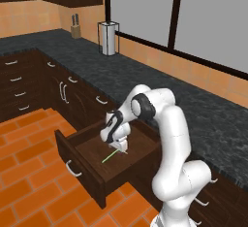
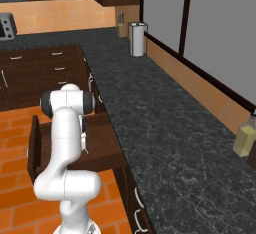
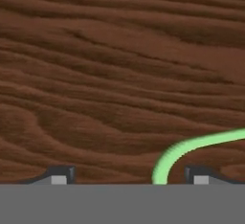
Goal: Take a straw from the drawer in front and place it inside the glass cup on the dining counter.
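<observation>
The dark wooden drawer [image 1: 77, 165] stands pulled open under the black counter. On its floor lies the thin light-green straw [image 1: 110, 156]. My gripper [image 1: 121, 149] reaches down into the drawer, right over the straw's far end. In the hand view the straw [image 3: 191, 146] curves across the wood grain and runs down between my two fingertips [image 3: 60, 176], closer to the right one. The gripper [image 3: 129, 177] is open, its jaws wide apart on either side of the straw and not touching it. The drawer [image 2: 105, 148] also shows behind my arm. The glass cup and the dining counter are out of view.
A black speckled counter [image 1: 145, 80] runs along the wall above the drawer, with a paper towel roll [image 1: 108, 38] and a knife block [image 1: 75, 28] at its far end. A yellowish bottle [image 2: 245, 140] stands at the right. Orange tiled floor [image 1: 29, 192] lies before the cabinets.
</observation>
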Controlling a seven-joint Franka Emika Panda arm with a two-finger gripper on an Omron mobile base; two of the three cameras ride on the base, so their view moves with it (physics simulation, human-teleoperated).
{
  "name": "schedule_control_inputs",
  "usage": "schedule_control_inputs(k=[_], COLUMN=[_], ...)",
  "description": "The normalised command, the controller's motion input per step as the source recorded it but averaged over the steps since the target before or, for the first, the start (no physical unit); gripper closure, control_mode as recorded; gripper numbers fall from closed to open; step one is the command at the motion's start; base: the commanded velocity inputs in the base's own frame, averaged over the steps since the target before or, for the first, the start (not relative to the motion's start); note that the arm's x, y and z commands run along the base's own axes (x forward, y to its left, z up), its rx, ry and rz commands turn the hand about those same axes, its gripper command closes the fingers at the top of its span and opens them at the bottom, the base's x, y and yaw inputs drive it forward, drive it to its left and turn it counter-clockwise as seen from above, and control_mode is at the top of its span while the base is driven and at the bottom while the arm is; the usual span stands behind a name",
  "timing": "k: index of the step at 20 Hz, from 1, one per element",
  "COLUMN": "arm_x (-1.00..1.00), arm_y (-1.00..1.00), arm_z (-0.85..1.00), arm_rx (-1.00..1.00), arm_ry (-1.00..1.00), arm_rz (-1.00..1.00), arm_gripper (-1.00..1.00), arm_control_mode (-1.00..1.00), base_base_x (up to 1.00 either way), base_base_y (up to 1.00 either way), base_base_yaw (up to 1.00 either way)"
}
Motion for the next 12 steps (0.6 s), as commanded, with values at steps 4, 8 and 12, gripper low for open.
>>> schedule_control_inputs(k=[4,8,12], arm_x=[-0.01,-0.19,-0.29], arm_y=[0.00,-0.06,-0.28], arm_z=[-0.45,-0.56,-0.37], arm_rx=[-0.07,0.00,0.00], arm_ry=[0.00,0.00,-0.06], arm_rz=[-0.03,0.00,0.00], arm_gripper=[-1.00,1.00,1.00], arm_control_mode=[-1.00,-1.00,-1.00], base_base_x=[0.00,0.00,0.00], base_base_y=[0.00,0.00,0.00], base_base_yaw=[0.00,0.00,0.00])
